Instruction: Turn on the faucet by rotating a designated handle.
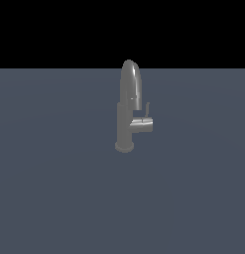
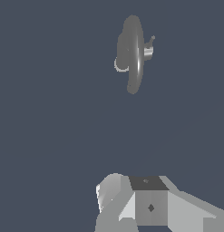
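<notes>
The dull grey faucet (image 1: pixel 126 119) stands upright on a flat blue-grey floor, with a round base and a tall arched spout. A short side stub points to the exterior view's right. The handle (image 1: pixel 147 109), a thin short lever rod, rises from the stub's end. In the wrist view the faucet (image 2: pixel 133 54) shows from above and far off, with the handle (image 2: pixel 152 41) at its side. My gripper (image 2: pixel 147 199) shows only as grey blocky parts at that picture's edge, well apart from the faucet. Its jaws do not show clearly. The gripper is out of the exterior view.
The blue-grey floor (image 1: pixel 54 188) stretches all around the faucet, with a black background behind it. No other object shows.
</notes>
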`<state>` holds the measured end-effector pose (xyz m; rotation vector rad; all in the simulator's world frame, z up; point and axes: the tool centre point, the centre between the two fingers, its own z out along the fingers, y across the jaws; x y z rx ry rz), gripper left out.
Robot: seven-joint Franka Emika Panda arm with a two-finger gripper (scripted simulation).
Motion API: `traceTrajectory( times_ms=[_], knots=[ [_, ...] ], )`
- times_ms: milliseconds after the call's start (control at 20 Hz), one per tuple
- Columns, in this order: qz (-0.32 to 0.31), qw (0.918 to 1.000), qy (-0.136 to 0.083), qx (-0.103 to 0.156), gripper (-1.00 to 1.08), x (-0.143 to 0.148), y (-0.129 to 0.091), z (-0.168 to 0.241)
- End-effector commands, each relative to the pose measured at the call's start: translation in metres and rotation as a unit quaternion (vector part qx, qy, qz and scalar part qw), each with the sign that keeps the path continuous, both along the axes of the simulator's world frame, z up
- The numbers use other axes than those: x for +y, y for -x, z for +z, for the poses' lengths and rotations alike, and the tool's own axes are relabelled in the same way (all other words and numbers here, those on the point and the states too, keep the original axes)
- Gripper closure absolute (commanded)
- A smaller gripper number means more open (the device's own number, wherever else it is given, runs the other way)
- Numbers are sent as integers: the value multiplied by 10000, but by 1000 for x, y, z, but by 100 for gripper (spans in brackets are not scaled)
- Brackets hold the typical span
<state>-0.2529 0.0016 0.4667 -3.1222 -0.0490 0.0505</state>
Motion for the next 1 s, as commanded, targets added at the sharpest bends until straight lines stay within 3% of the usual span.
traceTrajectory(
  times_ms=[0, 500, 950],
  knots=[
    [0, 10000, 0, 0, 108, 0, 0, 0],
    [-150, 9997, -135, 165, 108, 1, -13, -1],
    [-554, 9954, -498, 609, 108, 0, -48, -5]
  ],
)
